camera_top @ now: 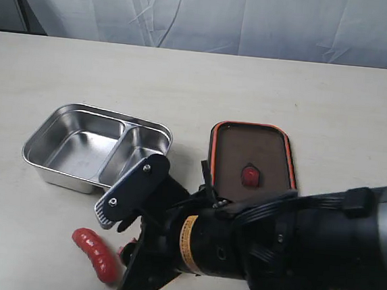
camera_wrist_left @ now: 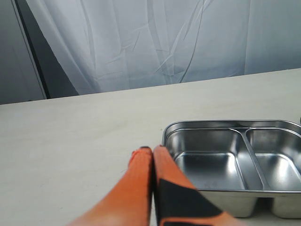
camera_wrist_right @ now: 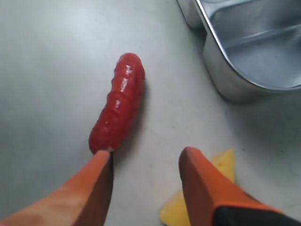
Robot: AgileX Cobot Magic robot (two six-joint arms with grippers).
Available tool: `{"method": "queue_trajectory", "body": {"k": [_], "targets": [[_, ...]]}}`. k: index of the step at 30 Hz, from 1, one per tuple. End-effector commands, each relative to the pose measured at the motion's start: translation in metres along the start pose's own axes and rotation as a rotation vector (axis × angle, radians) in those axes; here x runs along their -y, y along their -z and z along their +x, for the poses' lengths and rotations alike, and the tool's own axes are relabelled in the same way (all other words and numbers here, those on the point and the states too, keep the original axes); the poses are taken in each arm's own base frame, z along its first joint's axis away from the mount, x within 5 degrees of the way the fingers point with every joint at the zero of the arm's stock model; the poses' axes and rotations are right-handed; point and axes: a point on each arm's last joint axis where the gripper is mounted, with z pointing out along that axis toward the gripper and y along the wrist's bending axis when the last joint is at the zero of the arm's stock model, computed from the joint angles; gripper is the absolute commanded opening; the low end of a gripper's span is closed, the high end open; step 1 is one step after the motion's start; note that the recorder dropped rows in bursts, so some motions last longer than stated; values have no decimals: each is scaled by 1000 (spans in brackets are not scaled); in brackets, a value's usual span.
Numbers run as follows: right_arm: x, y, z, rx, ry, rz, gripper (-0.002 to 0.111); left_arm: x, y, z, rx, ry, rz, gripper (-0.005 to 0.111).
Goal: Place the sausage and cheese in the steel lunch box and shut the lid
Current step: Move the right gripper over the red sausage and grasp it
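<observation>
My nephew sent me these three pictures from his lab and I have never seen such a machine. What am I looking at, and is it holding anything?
It is a robot with two arms, each ending in a two-fingered gripper. One picture looks over the pale table; the big black shape is the right arm. The other two come from cameras on the wrists. On the table lie a shiny two-compartment steel lunch box, empty, its dark orange-rimmed lid beside it, a glossy red ridged toy sausage and a yellow toy cheese wedge. The right gripper is open, with the sausage just beyond one fingertip and the cheese partly under the other, holding nothing. The left gripper is shut and empty.
</observation>
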Motion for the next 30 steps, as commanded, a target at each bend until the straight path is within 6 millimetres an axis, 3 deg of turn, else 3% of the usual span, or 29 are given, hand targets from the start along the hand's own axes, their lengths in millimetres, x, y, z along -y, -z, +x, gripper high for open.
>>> {"method": "queue_trajectory", "body": {"k": [1,4,9,13,16,18,21,25,28,30], "targets": [[-10,-5,-15,19,6,5,45,1,0,0,15,7,8,0],[-21,-3,-28,59,57,-19,45,1,0,0,15,7,8,0],[-28,5,-61,157,297,17,45,1,0,0,15,7,8,0],[-3,17,-93,171,413,318,45,1,0,0,15,7,8,0],[31,31,-113,148,344,567,45,1,0,0,15,7,8,0],[53,39,-121,127,265,640,45,1,0,0,15,7,8,0],[78,46,-122,14,129,617,45,1,0,0,15,7,8,0],[107,48,-105,-281,-10,549,45,1,0,0,15,7,8,0],[114,46,-84,-500,-71,426,45,1,0,0,15,7,8,0],[106,41,-76,-569,-98,298,45,1,0,0,15,7,8,0]]}}
